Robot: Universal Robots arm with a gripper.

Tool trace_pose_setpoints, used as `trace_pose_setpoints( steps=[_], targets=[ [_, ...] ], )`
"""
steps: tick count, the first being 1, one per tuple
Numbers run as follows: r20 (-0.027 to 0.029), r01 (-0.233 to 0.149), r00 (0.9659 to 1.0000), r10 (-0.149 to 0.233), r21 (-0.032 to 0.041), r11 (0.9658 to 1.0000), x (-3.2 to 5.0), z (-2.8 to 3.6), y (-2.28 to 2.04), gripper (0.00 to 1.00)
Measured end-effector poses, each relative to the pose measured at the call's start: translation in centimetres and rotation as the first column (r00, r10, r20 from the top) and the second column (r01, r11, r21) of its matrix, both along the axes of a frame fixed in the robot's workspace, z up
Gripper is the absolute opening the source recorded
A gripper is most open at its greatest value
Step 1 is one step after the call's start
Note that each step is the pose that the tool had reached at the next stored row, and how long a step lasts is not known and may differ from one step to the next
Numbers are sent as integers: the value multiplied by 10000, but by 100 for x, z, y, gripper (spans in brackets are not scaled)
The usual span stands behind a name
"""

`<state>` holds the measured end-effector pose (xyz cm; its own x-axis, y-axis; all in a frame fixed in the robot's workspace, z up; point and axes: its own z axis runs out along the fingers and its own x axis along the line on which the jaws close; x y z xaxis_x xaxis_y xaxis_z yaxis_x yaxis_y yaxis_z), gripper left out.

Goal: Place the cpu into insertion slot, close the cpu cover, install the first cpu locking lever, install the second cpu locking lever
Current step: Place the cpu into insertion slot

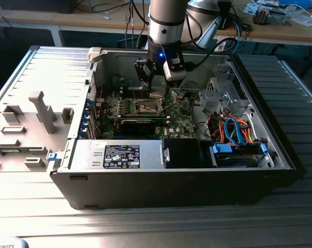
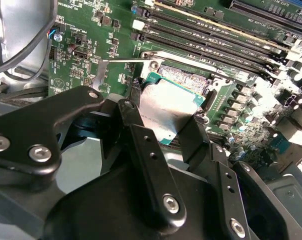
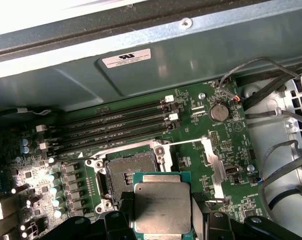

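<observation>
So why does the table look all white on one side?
In the exterior view, strong light washes out the table on that view's left; in the first wrist view, glare whitens a patch of the green board; in the second wrist view, the cpu gleams, held in the dark gripper.

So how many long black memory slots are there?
4 memory slots side by side in the first wrist view: one nearest the case wall, two between, one beside the insertion slot. Others may be hidden.

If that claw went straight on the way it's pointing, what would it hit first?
Probably the insertion slot: the gripper points down at it, holding the cpu. Depth is unclear, so the chip may touch the slot's metal rim first.
</observation>
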<state>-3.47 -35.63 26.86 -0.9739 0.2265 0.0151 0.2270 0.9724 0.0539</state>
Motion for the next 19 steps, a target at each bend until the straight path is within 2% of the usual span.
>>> trace_pose_setpoints(
  steps=[19],
  targets=[
    [1,259,9997,-259,-47,9997,0,0,0,54]
  ],
)
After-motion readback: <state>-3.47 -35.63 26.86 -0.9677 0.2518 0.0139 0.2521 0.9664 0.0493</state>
